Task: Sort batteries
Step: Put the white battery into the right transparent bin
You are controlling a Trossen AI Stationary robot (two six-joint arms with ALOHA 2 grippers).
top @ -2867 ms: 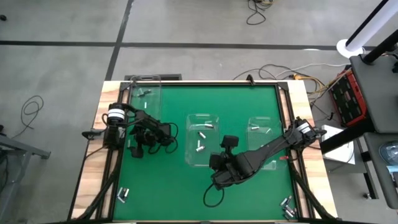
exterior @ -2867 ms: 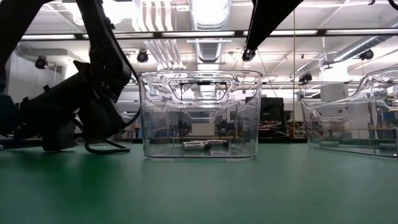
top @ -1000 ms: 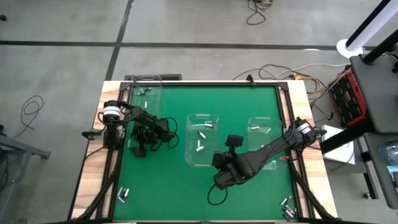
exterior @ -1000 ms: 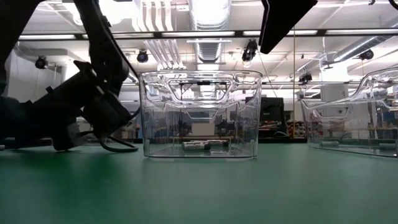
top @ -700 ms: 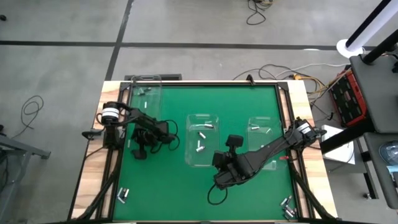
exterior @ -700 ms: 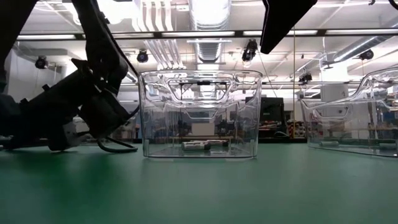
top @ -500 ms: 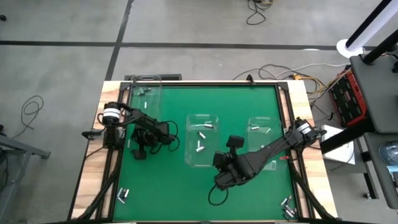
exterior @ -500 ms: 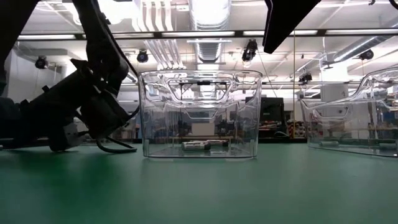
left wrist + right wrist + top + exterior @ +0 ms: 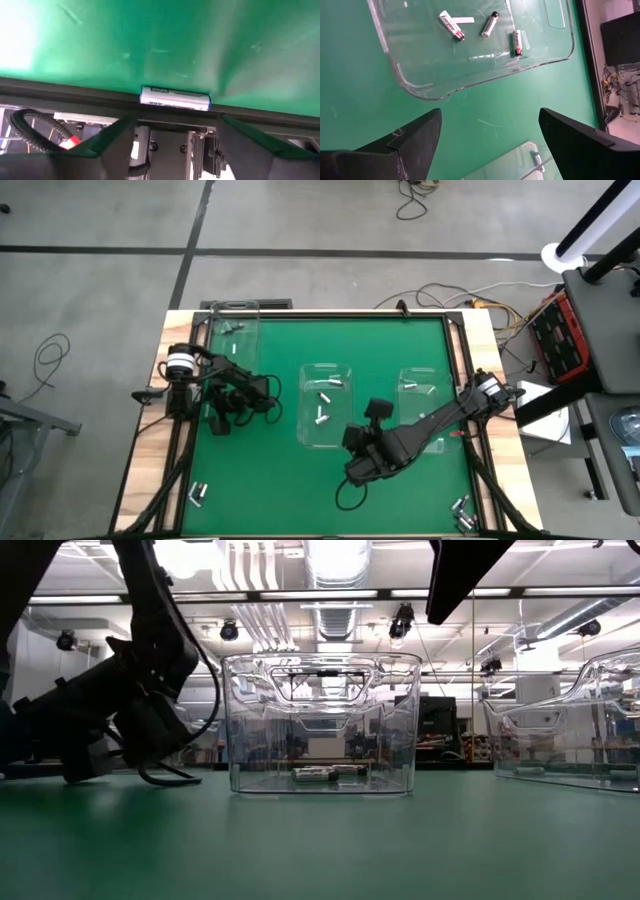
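Observation:
One battery (image 9: 174,98), a silvery-white cylinder, lies on the green mat against the black frame at the table's left edge. My left gripper (image 9: 175,147) is low over the mat there (image 9: 218,416), open, its fingers standing either side of the battery and short of it. The clear middle bin (image 9: 410,75) holds three batteries (image 9: 490,24). My right gripper (image 9: 490,145) hangs open above the mat just near of that bin (image 9: 362,462), with nothing between its fingers.
A clear bin (image 9: 233,330) stands at the far left and another (image 9: 425,392) at the right, each with batteries in it. Loose batteries lie at the near left corner (image 9: 198,493) and the near right corner (image 9: 462,514). Open mat lies between the bins and the near edge.
My left gripper has shifted a little toward the table's left edge, staying low over the mat. The battery and the bins have kept their places.

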